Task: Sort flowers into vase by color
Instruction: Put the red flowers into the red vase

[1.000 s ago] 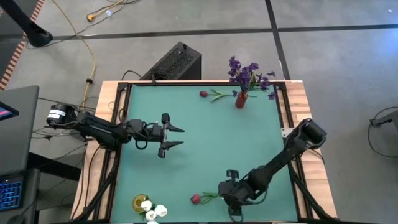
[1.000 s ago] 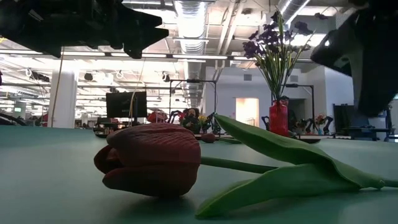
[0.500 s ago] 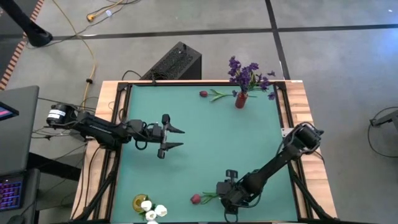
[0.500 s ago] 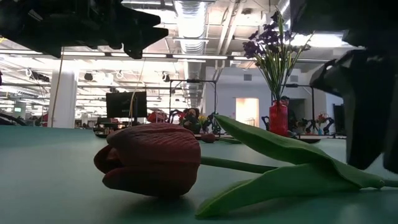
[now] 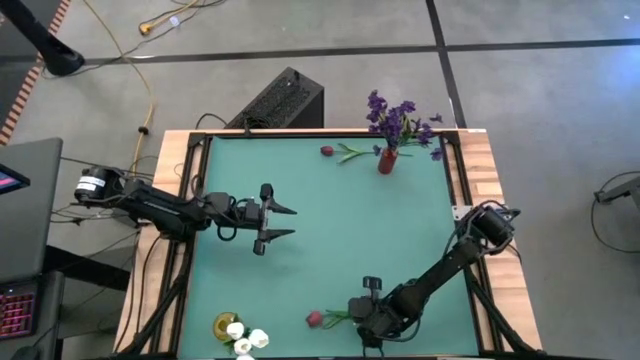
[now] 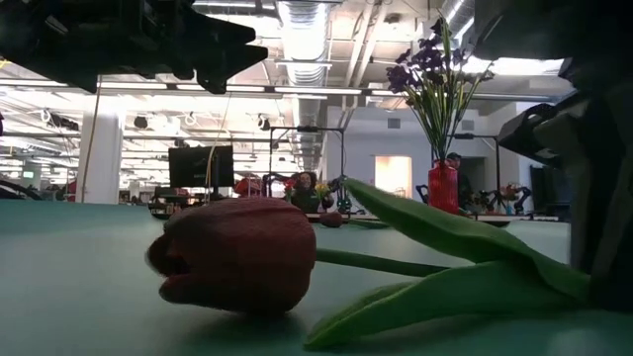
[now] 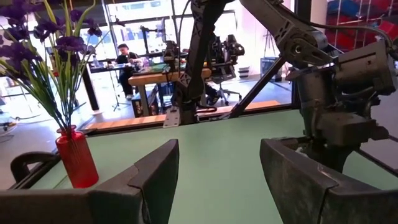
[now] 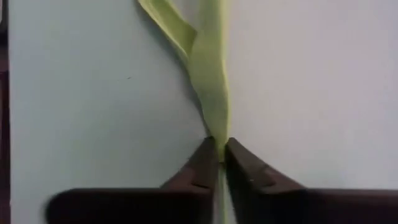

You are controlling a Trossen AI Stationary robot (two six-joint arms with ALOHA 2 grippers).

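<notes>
Pinching the dark red fabric tulip's green stem, your right gripper sits clamped low, ready for lifting; left gripper waits open.

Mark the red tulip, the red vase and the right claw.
Red tulip [image 6: 237, 255], low view, on the flower head.
Red vase [image 5: 387, 160], high view, on its body.
Right claw [image 8: 217, 155], right wrist view, between fingertips pinching the green stem.
</notes>
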